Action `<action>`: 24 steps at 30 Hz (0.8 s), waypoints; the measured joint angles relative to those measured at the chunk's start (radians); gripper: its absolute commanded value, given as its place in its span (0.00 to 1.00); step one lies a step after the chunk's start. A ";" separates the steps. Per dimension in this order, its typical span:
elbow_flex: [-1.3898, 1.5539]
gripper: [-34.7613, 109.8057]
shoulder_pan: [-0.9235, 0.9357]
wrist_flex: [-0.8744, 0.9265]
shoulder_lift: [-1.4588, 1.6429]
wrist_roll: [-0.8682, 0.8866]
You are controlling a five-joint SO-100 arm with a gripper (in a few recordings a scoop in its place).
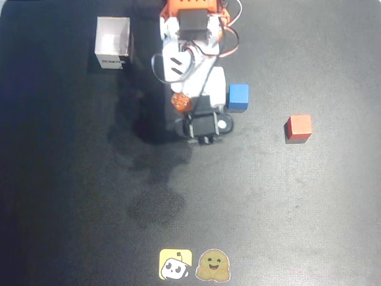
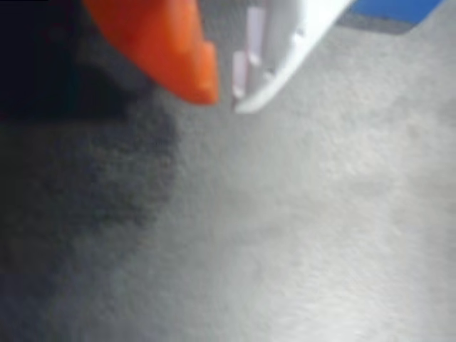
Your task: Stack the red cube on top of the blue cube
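The blue cube (image 1: 238,97) sits on the dark mat just right of the arm. The red cube (image 1: 298,127) lies further right and slightly nearer, well apart from the blue one. My gripper (image 1: 202,128) hangs over the mat just left of the blue cube and touches neither cube. In the wrist view the orange finger (image 2: 178,57) and the white finger (image 2: 278,57) meet at their tips, so the gripper (image 2: 224,100) is shut with nothing in it. A strip of the blue cube (image 2: 392,8) shows at the top right edge there.
A white open box (image 1: 113,43) stands at the back left. Two stickers (image 1: 193,264) lie at the front edge. The arm's base (image 1: 193,24) is at the back centre.
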 measured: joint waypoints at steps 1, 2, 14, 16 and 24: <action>-0.034 0.24 -0.012 0.014 -0.026 0.006; -0.067 0.24 -0.028 0.021 -0.049 0.006; -0.364 0.24 -0.308 0.009 -0.373 0.160; -0.437 0.24 -0.344 -0.003 -0.445 0.146; -0.727 0.24 -0.459 -0.032 -0.715 0.014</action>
